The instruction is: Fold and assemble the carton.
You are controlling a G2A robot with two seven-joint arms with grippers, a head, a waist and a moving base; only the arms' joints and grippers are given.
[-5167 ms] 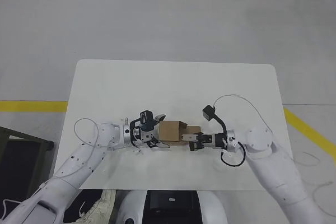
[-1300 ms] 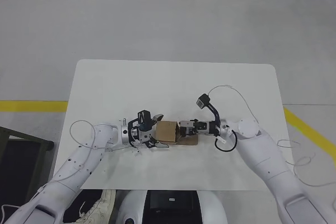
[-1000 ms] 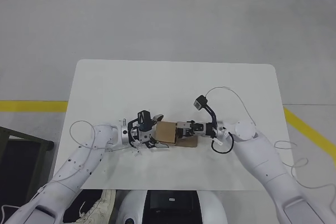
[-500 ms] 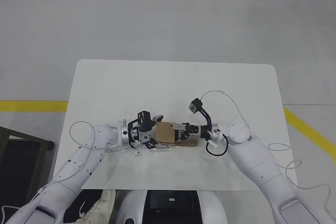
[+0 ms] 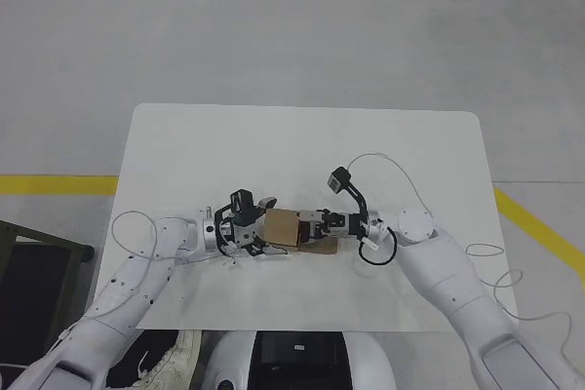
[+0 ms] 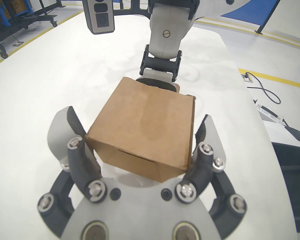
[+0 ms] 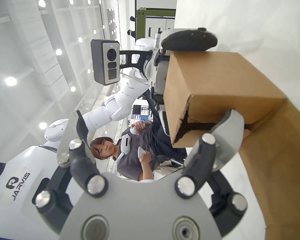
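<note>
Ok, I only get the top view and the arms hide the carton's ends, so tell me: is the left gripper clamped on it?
Observer: No, the left gripper is open; the carton sits between its fingers.
Operator: Is that end closed?
Observer: No, it is open; you can see inside.
Operator: And the right gripper?
Observer: The right gripper is open too; one finger sits in a gap at the carton's other end, the other stands clear.
</note>
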